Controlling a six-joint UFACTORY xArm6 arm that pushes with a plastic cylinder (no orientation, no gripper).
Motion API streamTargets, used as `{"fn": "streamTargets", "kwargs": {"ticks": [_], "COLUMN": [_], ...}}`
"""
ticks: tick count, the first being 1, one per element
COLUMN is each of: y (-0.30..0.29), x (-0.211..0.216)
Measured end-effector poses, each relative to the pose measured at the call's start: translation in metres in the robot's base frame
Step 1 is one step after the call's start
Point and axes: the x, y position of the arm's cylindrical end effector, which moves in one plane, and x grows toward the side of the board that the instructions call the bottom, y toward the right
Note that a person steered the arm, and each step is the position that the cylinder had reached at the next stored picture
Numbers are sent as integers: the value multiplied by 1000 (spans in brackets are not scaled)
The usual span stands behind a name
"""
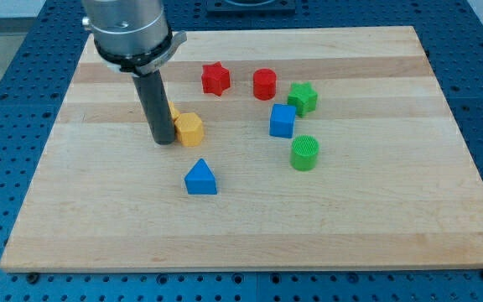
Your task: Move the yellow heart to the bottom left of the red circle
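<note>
My tip point(163, 141) rests on the wooden board point(99, 226) left of centre. A yellow block point(191, 130), hexagon-like in shape, sits just to the tip's right, close to or touching the rod. A second yellow block point(173, 111) peeks out behind the rod at its upper right; it is mostly hidden and I cannot make out its shape. The red circle point(264, 84) stands toward the view's top, right of centre, well to the upper right of both yellow blocks and apart from them.
A red star point(215, 79) sits left of the red circle. A green star point(303, 98), a blue cube point(282, 122) and a green cylinder point(304, 153) stand at the right. A blue triangle point(200, 178) lies below the yellow blocks.
</note>
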Motion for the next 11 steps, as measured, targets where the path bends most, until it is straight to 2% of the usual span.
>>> {"fn": "streamTargets", "kwargs": {"ticks": [2,3,5,8,9,11], "y": [-41,-44,-23,61,69,43], "x": [-17,-39,-38,-37,-37,-45]}}
